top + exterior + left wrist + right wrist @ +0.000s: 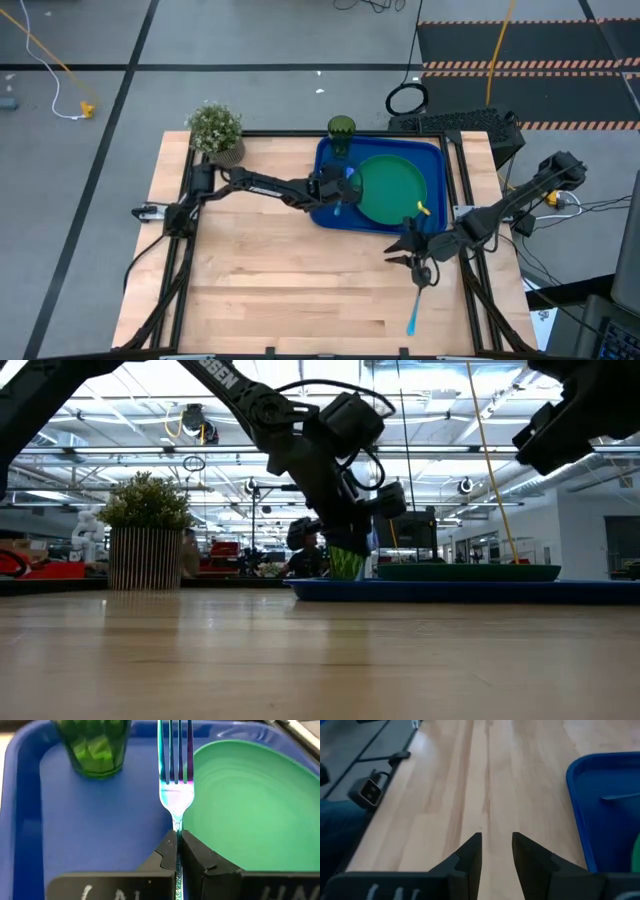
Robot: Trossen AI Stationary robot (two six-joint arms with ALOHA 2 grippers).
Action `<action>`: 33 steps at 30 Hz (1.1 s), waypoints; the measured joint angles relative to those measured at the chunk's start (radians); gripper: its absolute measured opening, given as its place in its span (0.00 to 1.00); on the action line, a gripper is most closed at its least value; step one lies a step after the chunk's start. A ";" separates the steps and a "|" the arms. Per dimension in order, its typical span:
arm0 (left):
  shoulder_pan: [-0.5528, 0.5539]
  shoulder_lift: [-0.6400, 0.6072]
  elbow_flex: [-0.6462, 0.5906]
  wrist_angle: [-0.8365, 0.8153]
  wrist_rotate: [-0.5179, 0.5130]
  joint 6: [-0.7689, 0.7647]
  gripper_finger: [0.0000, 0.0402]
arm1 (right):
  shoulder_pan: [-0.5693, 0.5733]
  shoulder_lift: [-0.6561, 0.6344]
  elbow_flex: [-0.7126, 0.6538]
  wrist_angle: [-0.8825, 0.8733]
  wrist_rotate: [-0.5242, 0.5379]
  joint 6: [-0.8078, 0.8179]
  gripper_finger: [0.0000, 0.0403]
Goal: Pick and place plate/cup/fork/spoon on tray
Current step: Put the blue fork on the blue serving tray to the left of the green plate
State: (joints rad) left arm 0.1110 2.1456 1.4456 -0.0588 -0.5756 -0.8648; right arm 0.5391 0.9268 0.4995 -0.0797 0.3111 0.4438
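Left end effector (177, 851): fingers pressed together on the handle of the fork (175, 775), tines pointing ahead; it hangs over the tray (331, 213), over the strip of bare tray floor between the cup (95, 745) and the plate (250, 805).

Right end effector (496, 851): fingers spread with a gap, holding nothing, above bare surface (300, 290) just off the tray's near right corner.

Plate: lying flat in the tray, filling its right part.

Cup: upright in the tray's far left corner, close to the rim.

Spoon (415, 305): on the surface near the right edge, outside the tray, on the near side of the right end effector; not yet placed.

Potted plant (216, 130): far left corner of the surface, well apart from the work.

Hazards, as judged:
- Fork let go from a height may bounce and end propped on the plate's rim or across the tray wall.
- Tines lie near the cup; a forward push could tip it.
- Both arms crowd the tray's near side; a reach for the spoon risks contact between them.
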 joint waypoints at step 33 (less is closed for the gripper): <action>0.052 0.038 0.001 -0.049 0.034 -0.113 0.02 | 0.021 -0.052 0.000 0.054 -0.001 -0.041 0.24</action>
State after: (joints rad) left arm 0.1631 2.1832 1.4467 -0.1079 -0.5417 -0.9773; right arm 0.5602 0.8745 0.4995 -0.0253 0.3103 0.4028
